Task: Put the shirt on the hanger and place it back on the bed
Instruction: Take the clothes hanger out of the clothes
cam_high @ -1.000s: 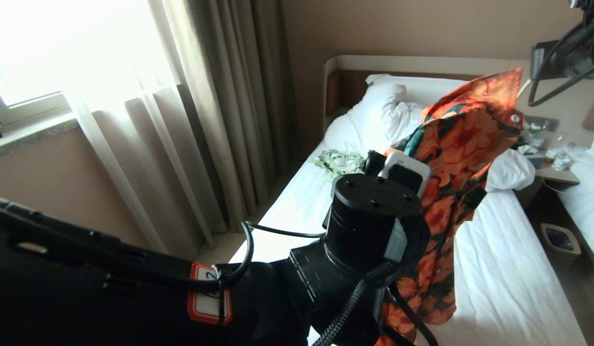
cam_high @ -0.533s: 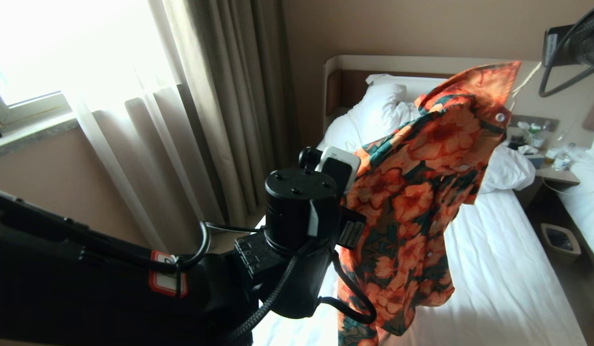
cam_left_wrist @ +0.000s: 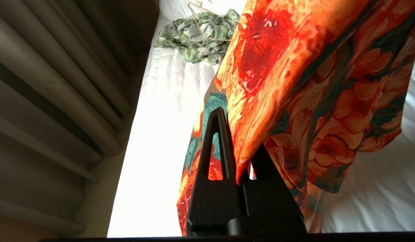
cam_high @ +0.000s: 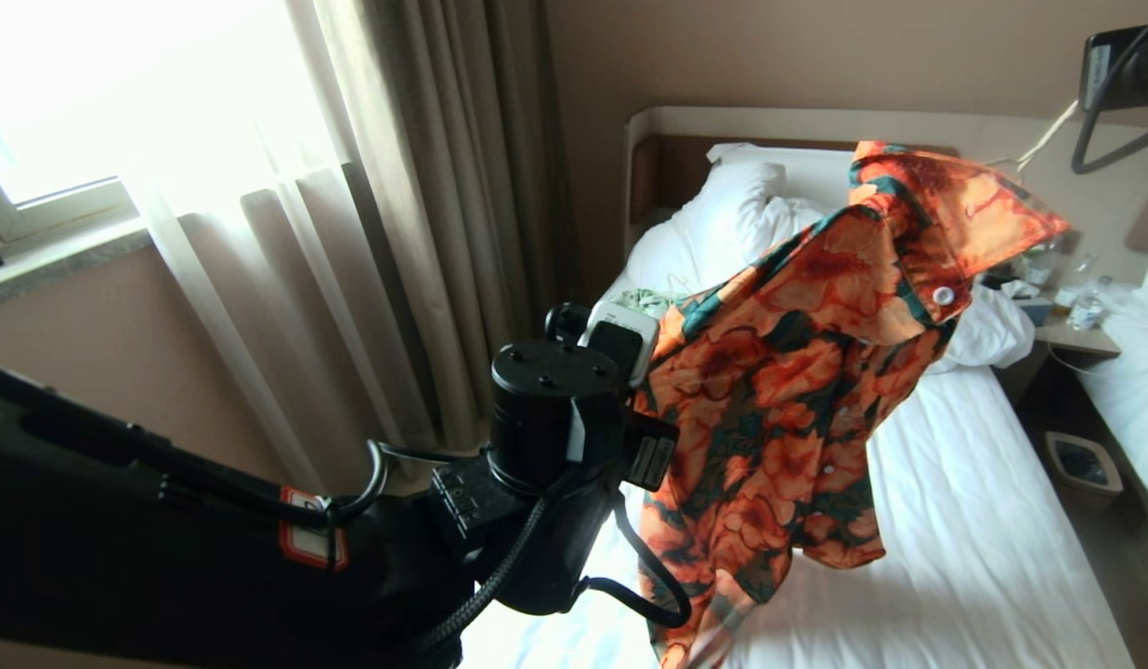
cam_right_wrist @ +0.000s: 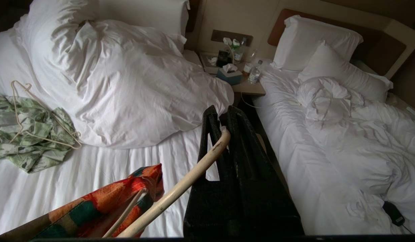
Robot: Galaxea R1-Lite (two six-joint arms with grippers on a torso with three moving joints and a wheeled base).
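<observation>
Above the bed [cam_high: 955, 520], left claw [cam_left_wrist: 239, 158] clamping shirt [cam_high: 797, 390], right claw [cam_right_wrist: 224, 129] clamping hanger [cam_right_wrist: 180, 190].

Blown-out glare at window [cam_high: 91, 84], backlit dark left arm [cam_high: 165, 548], sunlit bed [cam_high: 955, 520], wide-angle edge bending

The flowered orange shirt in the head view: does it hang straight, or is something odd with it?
It hangs askew. The orange-flowered dark green shirt is bunched and tilted over the white bed, its collar flared upward. The left claw pinches one edge; the right claw holds the cream hanger.
</observation>
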